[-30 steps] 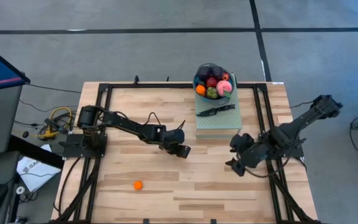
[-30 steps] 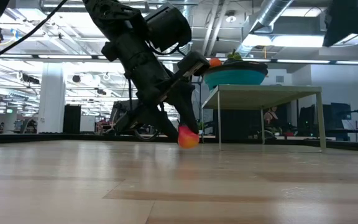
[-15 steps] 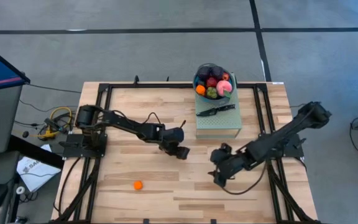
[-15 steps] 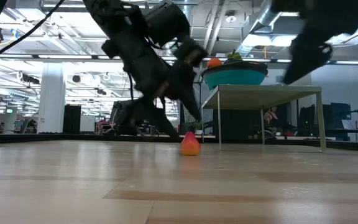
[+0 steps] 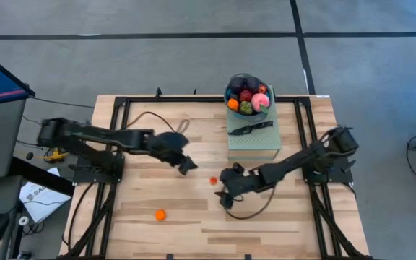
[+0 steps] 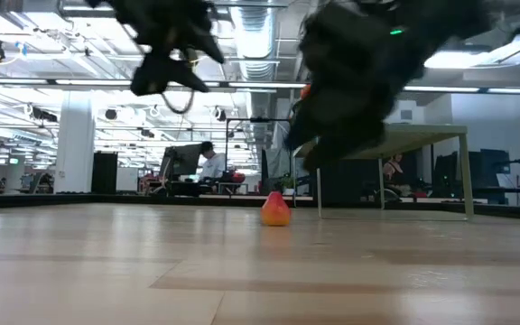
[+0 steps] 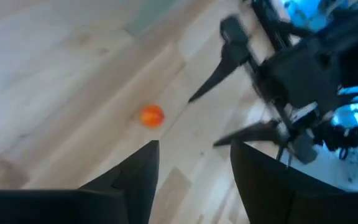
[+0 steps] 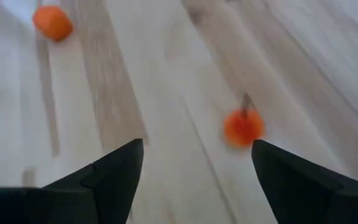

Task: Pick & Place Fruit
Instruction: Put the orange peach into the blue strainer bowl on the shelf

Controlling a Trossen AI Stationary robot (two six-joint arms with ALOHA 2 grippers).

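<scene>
Table (image 5: 266, 217): pale wood planks inside a black frame; landmark for every place below.
Green stand (image 5: 253, 144): at the table's far edge, right of middle; a raised platform, seemingly to keep bowl and knife clear of the working surface.
Right arm: reaching from the table's right edge in toward the middle, low over the boards, apparently to close on the loose red-orange fruit.
Left arm: stretched from the table's left edge toward the middle, carried above the boards and stopping short of the red-orange fruit; judged to be leaving room for the other arm.
Bowl (image 5: 231, 93): teal, on the stand's far end at the table's far edge; packed with fruit, so likely the store of pieces.
Right gripper (image 5: 224, 196): just right of the red-orange fruit near the table's middle; fingers (image 8: 114, 171) spread wide, nothing between them, fruit lying ahead of the gap in the right wrist view.
Left gripper (image 5: 187, 165): left of the red-orange fruit, near it but apart; fingers (image 7: 135, 177) parted, empty.
Knife (image 5: 251, 128): black, flat on the stand beside the bowl; not part of the fruit job.
Fruit in bowl (image 5: 248, 100): red, pink, dark, green and orange pieces heaped together.
Red-orange fruit (image 5: 213, 180): alone on the boards near the table's middle, between the two grippers, touching neither.
Orange fruit (image 5: 160, 214): alone toward the table's near edge, left of middle, well apart from both grippers.
</scene>
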